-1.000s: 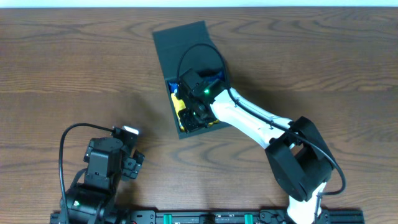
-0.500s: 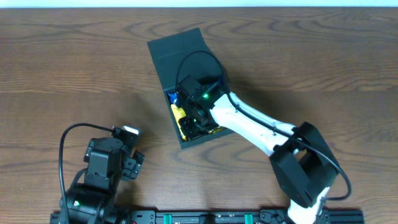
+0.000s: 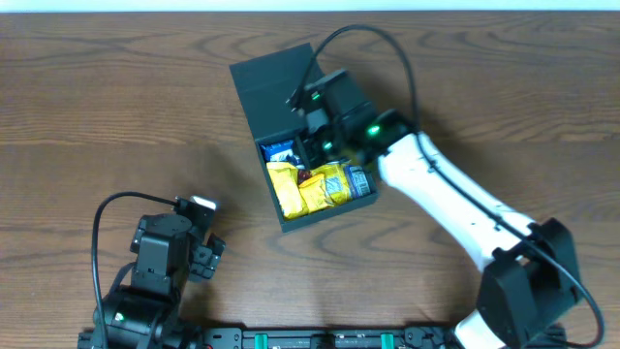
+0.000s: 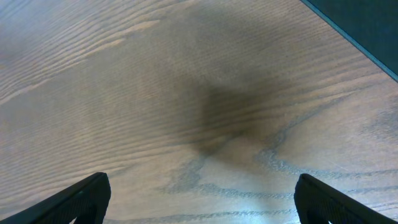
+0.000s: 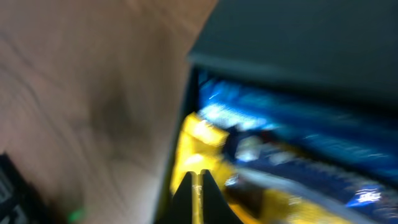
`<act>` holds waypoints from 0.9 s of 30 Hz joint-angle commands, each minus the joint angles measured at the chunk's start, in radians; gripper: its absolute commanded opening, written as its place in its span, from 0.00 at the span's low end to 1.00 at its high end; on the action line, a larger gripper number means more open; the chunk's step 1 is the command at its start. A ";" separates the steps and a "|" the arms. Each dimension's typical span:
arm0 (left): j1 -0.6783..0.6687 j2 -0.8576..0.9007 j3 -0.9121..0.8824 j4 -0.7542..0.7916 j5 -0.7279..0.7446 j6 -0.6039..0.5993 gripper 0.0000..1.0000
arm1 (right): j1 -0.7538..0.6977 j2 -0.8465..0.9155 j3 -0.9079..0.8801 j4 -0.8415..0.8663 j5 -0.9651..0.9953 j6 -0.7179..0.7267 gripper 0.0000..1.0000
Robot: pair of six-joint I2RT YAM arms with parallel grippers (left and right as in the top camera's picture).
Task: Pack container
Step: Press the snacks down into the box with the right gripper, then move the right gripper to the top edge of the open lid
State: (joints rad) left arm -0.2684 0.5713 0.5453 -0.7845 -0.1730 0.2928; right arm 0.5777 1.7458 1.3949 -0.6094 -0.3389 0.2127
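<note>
While the left gripper (image 4: 202, 202) idles wide open, the right gripper (image 5: 199, 180), tips nearly pinched, hovers over the filled container (image 3: 329, 211); it is lifting away, the lid (image 3: 276, 82) still open.

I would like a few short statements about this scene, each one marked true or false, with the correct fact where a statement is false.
1. The container lies with its lid open. True.
2. Yellow packets lie inside it. True.
3. The left claw grips a packet. False: it is open and empty, above the bare table.
4. The right claw is above bare wood, away from the container. False: it is over the packets in the container.
</note>
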 commanded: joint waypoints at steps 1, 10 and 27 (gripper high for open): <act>0.006 -0.002 0.000 -0.001 -0.013 0.011 0.95 | -0.084 -0.041 0.016 0.027 -0.085 -0.121 0.48; 0.006 -0.002 0.000 -0.002 -0.013 0.011 0.95 | -0.338 -0.039 0.035 0.142 -0.089 -0.068 0.01; 0.006 -0.002 0.000 -0.001 -0.013 0.011 0.95 | -0.506 0.365 0.381 0.090 -0.272 0.179 0.02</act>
State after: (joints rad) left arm -0.2684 0.5716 0.5453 -0.7841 -0.1726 0.2928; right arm 0.0719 2.0697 1.7008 -0.4942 -0.5705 0.3599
